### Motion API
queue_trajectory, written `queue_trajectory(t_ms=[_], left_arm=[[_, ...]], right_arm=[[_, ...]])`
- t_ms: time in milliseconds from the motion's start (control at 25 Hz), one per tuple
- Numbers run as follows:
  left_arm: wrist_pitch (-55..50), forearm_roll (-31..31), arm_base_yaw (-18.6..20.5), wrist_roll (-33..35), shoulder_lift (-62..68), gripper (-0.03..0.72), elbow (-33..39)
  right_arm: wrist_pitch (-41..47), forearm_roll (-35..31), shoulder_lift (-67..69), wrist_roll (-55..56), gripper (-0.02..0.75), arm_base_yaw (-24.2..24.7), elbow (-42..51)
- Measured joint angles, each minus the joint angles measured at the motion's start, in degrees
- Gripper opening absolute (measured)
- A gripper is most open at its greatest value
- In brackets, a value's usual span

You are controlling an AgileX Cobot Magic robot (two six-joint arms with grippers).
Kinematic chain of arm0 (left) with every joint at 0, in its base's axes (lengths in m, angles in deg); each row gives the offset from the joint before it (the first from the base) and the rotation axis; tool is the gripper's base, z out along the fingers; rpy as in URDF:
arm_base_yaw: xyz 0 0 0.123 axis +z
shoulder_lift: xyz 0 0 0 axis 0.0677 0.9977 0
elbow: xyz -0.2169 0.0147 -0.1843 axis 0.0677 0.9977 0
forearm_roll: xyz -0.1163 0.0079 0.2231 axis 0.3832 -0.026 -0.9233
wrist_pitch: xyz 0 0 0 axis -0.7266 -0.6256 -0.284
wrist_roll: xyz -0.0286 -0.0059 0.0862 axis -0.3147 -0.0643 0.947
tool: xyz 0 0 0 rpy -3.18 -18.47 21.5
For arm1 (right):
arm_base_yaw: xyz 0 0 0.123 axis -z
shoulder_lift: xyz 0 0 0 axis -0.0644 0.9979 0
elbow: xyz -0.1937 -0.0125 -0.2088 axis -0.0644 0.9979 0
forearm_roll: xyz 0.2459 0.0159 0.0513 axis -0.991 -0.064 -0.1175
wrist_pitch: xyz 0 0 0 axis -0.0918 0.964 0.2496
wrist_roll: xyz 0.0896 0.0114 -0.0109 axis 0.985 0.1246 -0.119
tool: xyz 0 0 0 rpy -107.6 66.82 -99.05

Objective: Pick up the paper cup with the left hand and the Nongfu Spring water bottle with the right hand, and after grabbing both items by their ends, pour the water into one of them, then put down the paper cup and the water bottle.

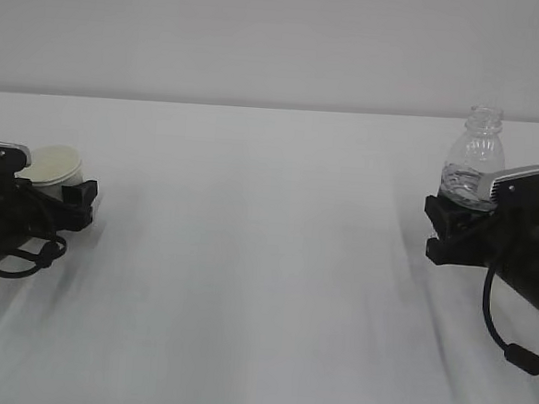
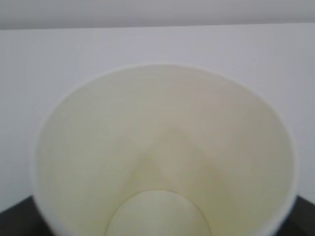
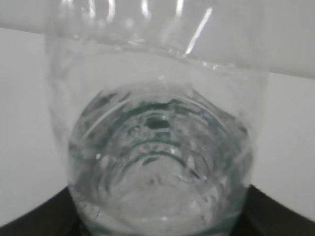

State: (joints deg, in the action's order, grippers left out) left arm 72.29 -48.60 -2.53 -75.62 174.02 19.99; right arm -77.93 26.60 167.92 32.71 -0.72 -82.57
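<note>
Exterior: left hand [image 1: 66, 195] sits at the left edge on the white table [image 1: 264, 285], with the paper cup [image 1: 55, 165] between its fingers, rim tipped up toward the camera, cream inside showing. Whether the jaws press the cup wall or just stand around it, can't tell from here. Right hand [image 1: 448, 231] is at the right edge, jaws clamped on the lower body of the Nongfu Spring water bottle [image 1: 476, 161]; bottle upright, capless neck well above the pincer, water [image 1: 463, 186] low in the bottle just above the fingers. Left wrist: cup [image 2: 162, 152] fills the frame right in front of the pincer, mouth open to the camera, inside looks dry; only dark corners of the hand at the bottom, grip not readable. Right wrist: bottle [image 3: 157, 147] sits tight between the dark fingers at the bottom corners, water [image 3: 157, 187] pooled at pincer level
</note>
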Motion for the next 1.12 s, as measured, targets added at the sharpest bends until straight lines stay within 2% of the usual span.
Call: queue_trajectory(t_ms=[1120], left_arm=[[0.00,0.14,0.00,0.00,-1.88,0.588,2.26]], right_arm=[[0.00,0.00,0.00,0.00,0.408,0.00,0.00]])
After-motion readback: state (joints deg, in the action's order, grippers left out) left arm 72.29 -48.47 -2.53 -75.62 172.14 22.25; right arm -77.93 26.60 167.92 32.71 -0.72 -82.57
